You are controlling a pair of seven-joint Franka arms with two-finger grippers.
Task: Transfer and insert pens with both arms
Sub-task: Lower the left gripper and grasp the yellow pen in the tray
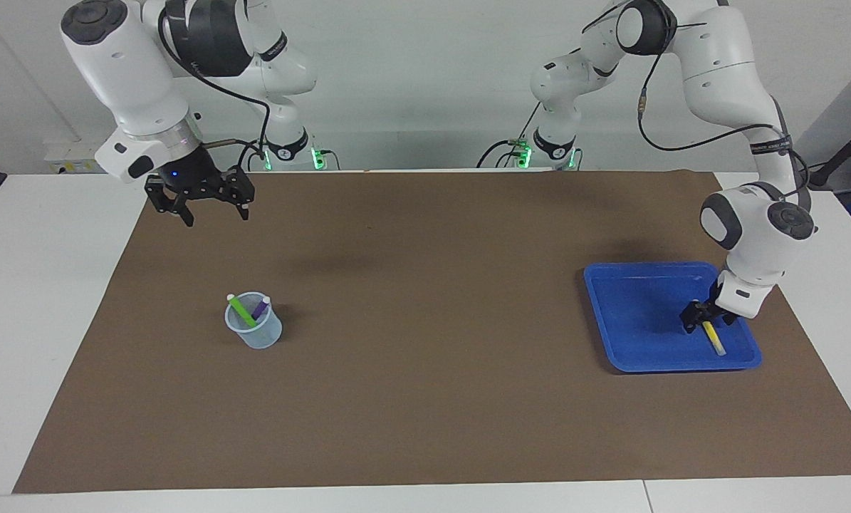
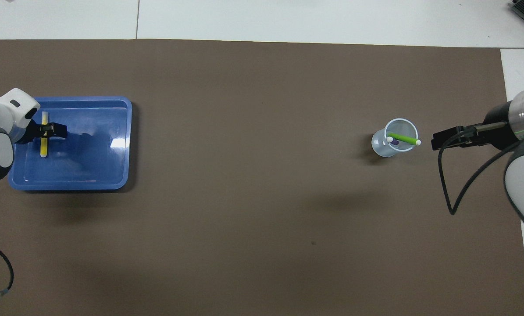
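The left end effector (image 1: 710, 318) is low in the blue tray (image 1: 632, 313), fingers spread astride the yellow pen (image 1: 714, 338), ready to grasp. The right end effector (image 1: 210, 208) waits released, raised near the cup (image 1: 254, 329) holding 2 pens, likely for handover.

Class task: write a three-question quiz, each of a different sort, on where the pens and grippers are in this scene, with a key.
1. True or false: the yellow pen lies in the tray.
2. How many pens stand in the cup?
3. The left gripper is: A over the cup; B down at the yellow pen, jaws open; C off the mat.

Key: 1 true. 2 two, the green pen and the purple pen. 3 B; the right gripper waits, open, raised near the cup.
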